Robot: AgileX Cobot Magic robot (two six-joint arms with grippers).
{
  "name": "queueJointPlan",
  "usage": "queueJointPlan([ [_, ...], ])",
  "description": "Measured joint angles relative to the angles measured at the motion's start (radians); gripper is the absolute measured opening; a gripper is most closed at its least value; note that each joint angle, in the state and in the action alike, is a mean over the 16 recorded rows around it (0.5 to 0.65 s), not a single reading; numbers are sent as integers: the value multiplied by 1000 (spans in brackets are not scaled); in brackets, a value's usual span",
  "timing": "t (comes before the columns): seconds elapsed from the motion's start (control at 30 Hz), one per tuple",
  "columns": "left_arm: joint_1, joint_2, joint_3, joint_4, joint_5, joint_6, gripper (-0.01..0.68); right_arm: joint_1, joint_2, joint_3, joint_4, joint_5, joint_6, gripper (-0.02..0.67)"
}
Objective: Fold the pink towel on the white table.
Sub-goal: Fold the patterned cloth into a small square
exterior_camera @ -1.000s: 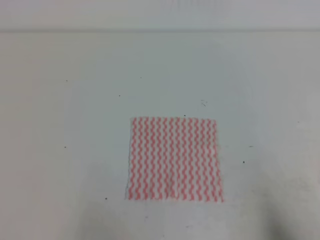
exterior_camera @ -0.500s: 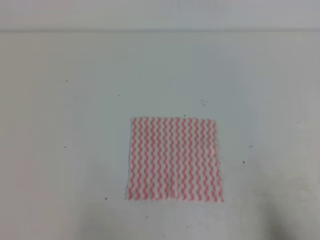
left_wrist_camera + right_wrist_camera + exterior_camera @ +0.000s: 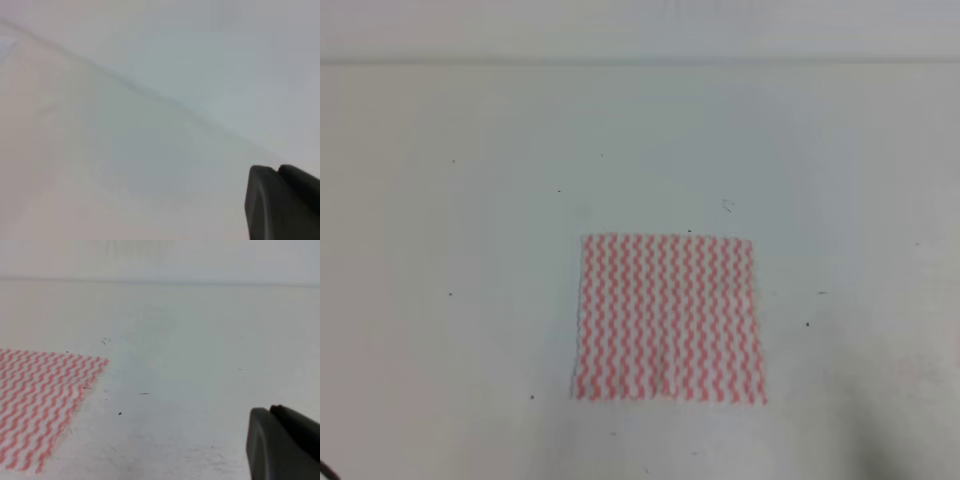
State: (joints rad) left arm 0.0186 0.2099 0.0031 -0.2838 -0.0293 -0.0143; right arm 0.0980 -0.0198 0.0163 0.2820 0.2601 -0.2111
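Observation:
The pink towel (image 3: 668, 318) lies flat and spread out on the white table (image 3: 470, 250), a little right of the middle and towards the front. Its pink-and-white wavy stripes run front to back. In the right wrist view the pink towel's (image 3: 35, 400) right corner fills the lower left. Neither gripper shows in the exterior high view. Each wrist view shows only one dark finger, the left (image 3: 280, 205) over bare table and the right (image 3: 282, 445) well to the right of the towel. Nothing is seen in either gripper.
The table's far edge (image 3: 640, 62) runs across the top of the exterior high view, with a pale wall behind it. Tiny dark specks (image 3: 807, 324) dot the surface around the towel.
A thin dark sliver has appeared at the bottom left corner of the exterior high view. The towel has not moved.

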Motion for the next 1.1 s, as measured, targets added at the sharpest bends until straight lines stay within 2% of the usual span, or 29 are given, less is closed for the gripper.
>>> queueJointPlan([
  [0.23, 0, 0, 2, -96, -79, -42, 1, 0, 6, -5, 0, 2, 0, -19],
  [0.87, -1, 0, 6, -106, -59, -84, 1, 0, 4, -3, 12, -43, 1, -18],
  [1.1, -1, 0, 6, -108, -61, -152, 1, -1, 10, -8, 173, -187, 3, -19],
])
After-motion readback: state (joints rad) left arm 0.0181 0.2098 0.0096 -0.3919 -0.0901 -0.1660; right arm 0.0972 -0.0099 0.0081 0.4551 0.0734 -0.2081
